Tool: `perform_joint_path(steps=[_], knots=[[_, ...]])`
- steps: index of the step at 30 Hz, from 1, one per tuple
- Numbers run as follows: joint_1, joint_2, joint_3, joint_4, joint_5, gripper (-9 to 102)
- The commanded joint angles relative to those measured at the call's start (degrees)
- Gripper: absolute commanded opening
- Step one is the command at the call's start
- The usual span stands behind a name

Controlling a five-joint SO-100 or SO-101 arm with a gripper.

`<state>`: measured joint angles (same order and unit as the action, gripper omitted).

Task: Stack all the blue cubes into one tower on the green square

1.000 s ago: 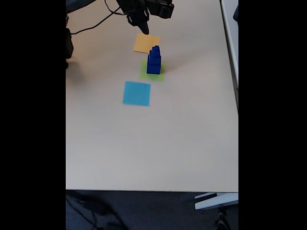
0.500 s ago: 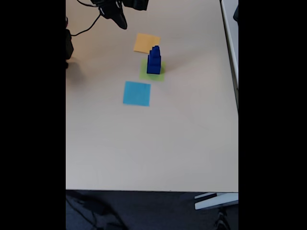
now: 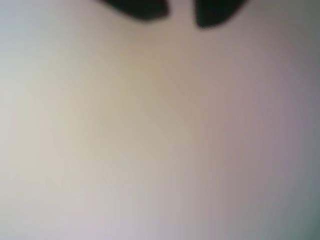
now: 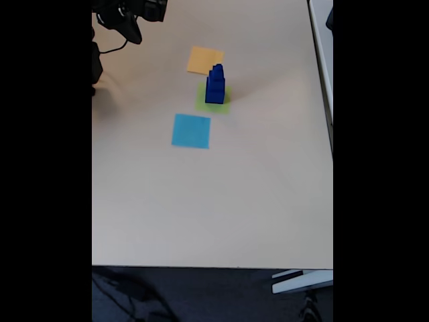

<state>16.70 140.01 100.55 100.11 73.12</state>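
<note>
The blue cubes [image 4: 214, 85] stand as one stepped tower on the green square [image 4: 213, 100], toward the far edge of the tabletop [image 4: 221, 201]; the separate tiers are too small to count. No loose cube lies elsewhere, so the stacking appears complete. The orange-yellow square [image 4: 203, 60] lies just beyond the tower, the light blue square [image 4: 191, 131] just nearer. The gripper [image 4: 133, 31] hangs at the far left corner, well apart from the tower, its fingers slightly parted and empty in the wrist view. Nothing obstructs the tower.
</note>
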Motion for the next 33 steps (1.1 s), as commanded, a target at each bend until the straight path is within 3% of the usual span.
perform_joint_path(steps=[1, 19, 33], knots=[[0.53, 6.86, 6.42, -2.99, -0.44, 0], [-2.9, 43.51, 48.52, -16.0, 4.39, 0], [-3.96, 53.79, 66.01, -19.78, 9.4, 0]])
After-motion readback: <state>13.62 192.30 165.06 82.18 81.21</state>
